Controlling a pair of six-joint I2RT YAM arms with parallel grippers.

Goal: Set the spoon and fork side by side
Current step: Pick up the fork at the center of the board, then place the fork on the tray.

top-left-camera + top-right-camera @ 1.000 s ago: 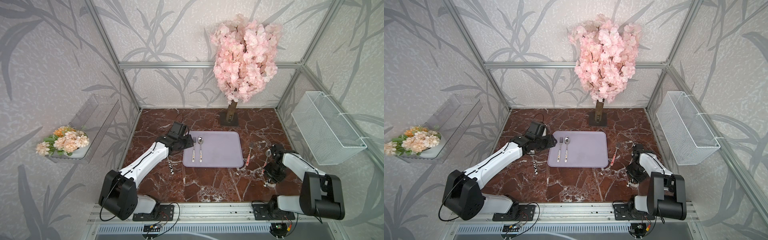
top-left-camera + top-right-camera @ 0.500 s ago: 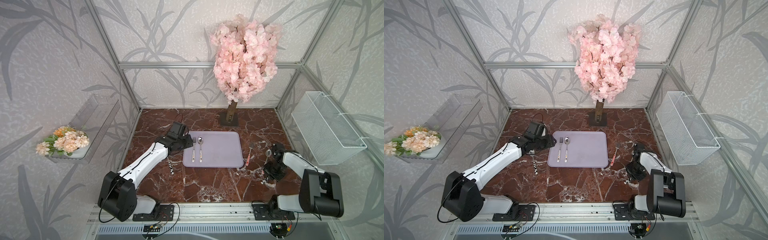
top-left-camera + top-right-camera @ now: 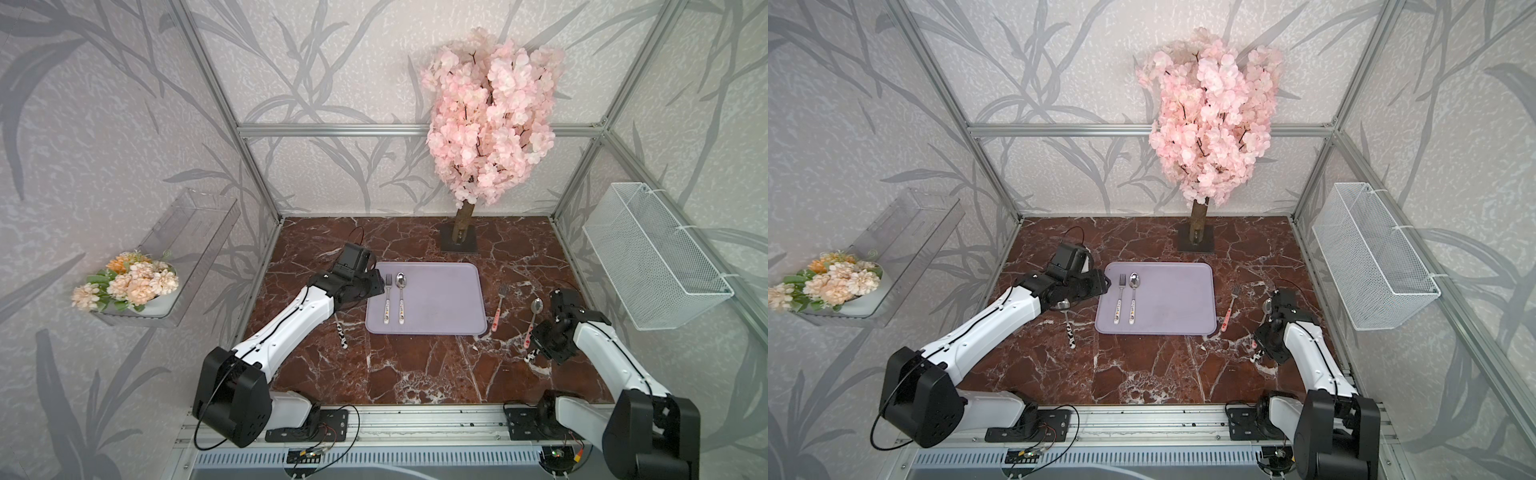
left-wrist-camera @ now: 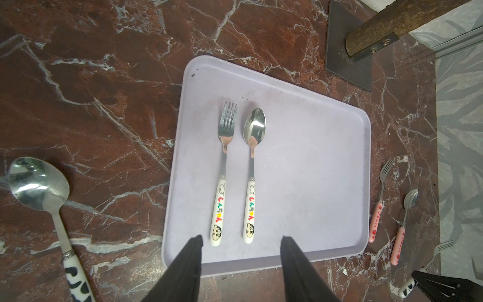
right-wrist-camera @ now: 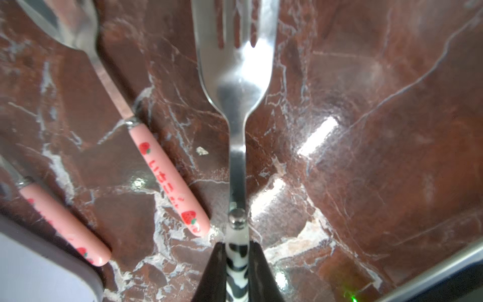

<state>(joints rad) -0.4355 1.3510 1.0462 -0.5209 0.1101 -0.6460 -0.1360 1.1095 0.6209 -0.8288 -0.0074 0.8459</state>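
A fork [image 4: 222, 177] and a spoon [image 4: 252, 172] with white cartoon handles lie parallel on the lilac tray [image 3: 449, 299]. My left gripper [image 4: 240, 239] hovers open over the tray's edge, just short of their handle ends, holding nothing. A cow-patterned spoon [image 4: 39, 180] lies on the marble left of the tray. Right of the tray lie a pink-handled fork [image 3: 500, 307] and a pink-handled spoon [image 3: 533, 320]. My right gripper [image 5: 236, 245] is shut on the cow-patterned handle of another fork [image 5: 236, 78], which is lifted just off the marble beside the pink spoon [image 5: 167, 177].
The blossom tree's base plate [image 3: 459, 241] stands behind the tray. A white wire basket [image 3: 652, 262] hangs on the right wall and a clear shelf with flowers [image 3: 129, 282] on the left wall. Bare marble spreads in front of the tray.
My right gripper's jaws have closed on the cow-patterned fork's handle and the arm has shifted slightly. The left arm has barely moved.
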